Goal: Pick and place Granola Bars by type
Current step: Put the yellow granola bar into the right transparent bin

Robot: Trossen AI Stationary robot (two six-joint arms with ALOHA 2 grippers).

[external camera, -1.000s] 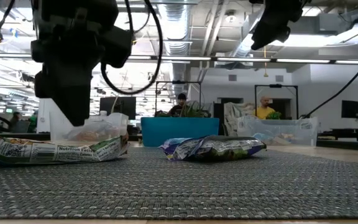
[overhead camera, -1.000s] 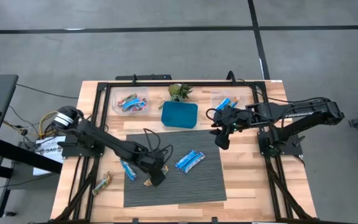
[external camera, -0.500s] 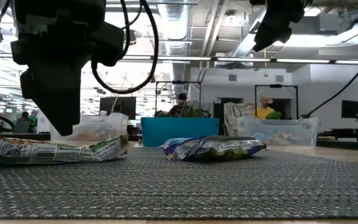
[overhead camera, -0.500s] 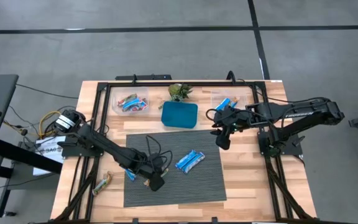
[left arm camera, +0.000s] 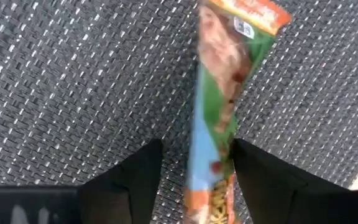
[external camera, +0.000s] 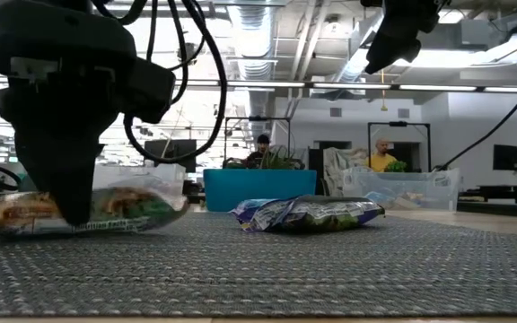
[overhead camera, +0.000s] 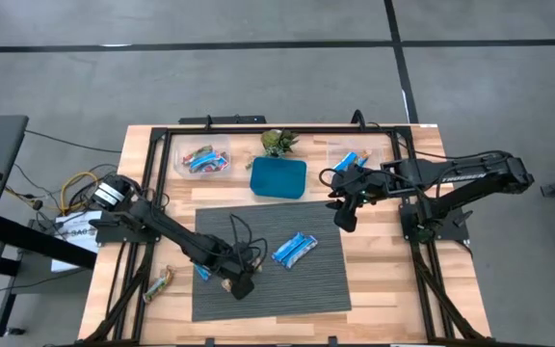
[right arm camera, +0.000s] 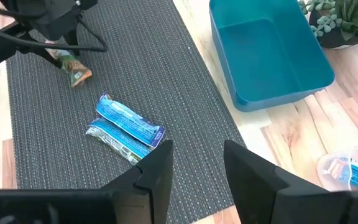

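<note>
hidden: in the high view the left gripper (overhead camera: 242,285) covers nearly all of the tan-green-orange granola bar (left arm camera: 219,118). In the low view that bar is blurred and half behind the gripper body; its print can't be read.
cut off: left wrist view loses the bar's near end at the frame edge.
left gripper: low on the grey mat (overhead camera: 287,289), near its front-left part. Fingers apart — one either side of the bar, straddling it. Whether they touch the wrapper I cannot tell.
left arm: reaches diagonally from the desk's left edge out over the mat, wrist tipped down.
right gripper: (overhead camera: 343,217) held high above the bare wood (overhead camera: 383,270) just off the mat's right rear corner, fingers spread, nothing between them.
right arm: folded back toward its base on the right.
blue bars: two blue-wrapped bars (overhead camera: 294,250) side by side, touching, mid-mat.
stray bars: one blue bar (overhead camera: 198,267) at the mat's left edge beside the left arm; another tan-green-orange bar (overhead camera: 159,283) on the wood left of the mat.
bins: clear left bin (overhead camera: 205,159) and clear right bin (overhead camera: 355,156) at the back — each holds bars, types hard to make out.
other: teal dish (overhead camera: 278,177) between the bins, small plant (overhead camera: 277,143) just behind it.
</note>
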